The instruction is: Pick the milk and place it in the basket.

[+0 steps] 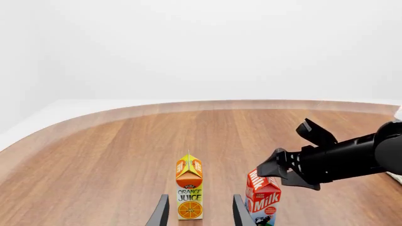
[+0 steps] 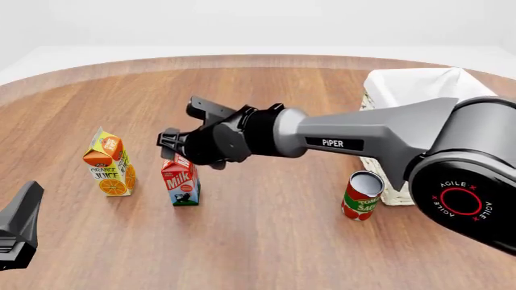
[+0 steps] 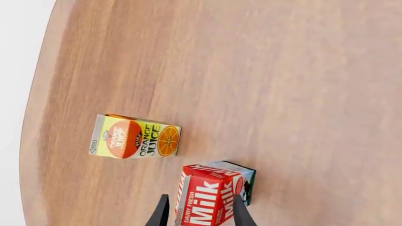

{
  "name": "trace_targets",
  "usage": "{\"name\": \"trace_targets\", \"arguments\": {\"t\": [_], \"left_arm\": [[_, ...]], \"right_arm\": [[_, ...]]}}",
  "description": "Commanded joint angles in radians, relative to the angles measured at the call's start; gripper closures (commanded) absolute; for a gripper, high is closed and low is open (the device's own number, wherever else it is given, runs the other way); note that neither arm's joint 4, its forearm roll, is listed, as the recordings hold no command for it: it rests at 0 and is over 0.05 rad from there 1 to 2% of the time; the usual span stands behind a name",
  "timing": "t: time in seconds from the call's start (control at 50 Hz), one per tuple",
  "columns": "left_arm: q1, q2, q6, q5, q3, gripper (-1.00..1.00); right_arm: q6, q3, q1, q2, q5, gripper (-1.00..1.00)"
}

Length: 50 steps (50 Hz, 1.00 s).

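Milk (image 2: 180, 183) stands upright on the wooden table (image 2: 266, 241), toward the near left, with the juice carton (image 2: 108, 162) just beside it on its left and well apart from the basket (image 2: 419, 96) at the far right. Nearest of all, the left gripper (image 2: 18, 232) sits idle at the table's near left edge; its wrist view shows the jaws parted with nothing between them. The right gripper (image 2: 179, 138) hangs just above the milk's red gable top, reaching across from the right. Its wrist view shows the two fingers (image 3: 162, 213) spread about as wide as the carton, straddling its upper part, not closed on it.

Being a small gable-top carton, it is probably light and fairly stiff, though the flat walls could dent under a hard squeeze and the printed faces look smooth, so likely slippery. The sloped top gives poor purchase; a hold on two opposite flat sides, just below the gable, seems safest. A tomato can (image 2: 361, 196) stands near the basket's front, on the way over.
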Motion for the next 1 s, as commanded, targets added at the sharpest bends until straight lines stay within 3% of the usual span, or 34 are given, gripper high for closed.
{"name": "trace_targets", "arguments": {"t": [0.02, 1.0], "left_arm": [[0.0, 0.0, 0.0, 0.0, 0.0, -1.0], [0.0, 0.0, 0.0, 0.0, 0.0, -1.0]], "right_arm": [[0.004, -0.02, 0.002, 0.021, 0.002, -1.0], [0.022, 0.009, 0.003, 0.039, -0.036, -1.0]]}}
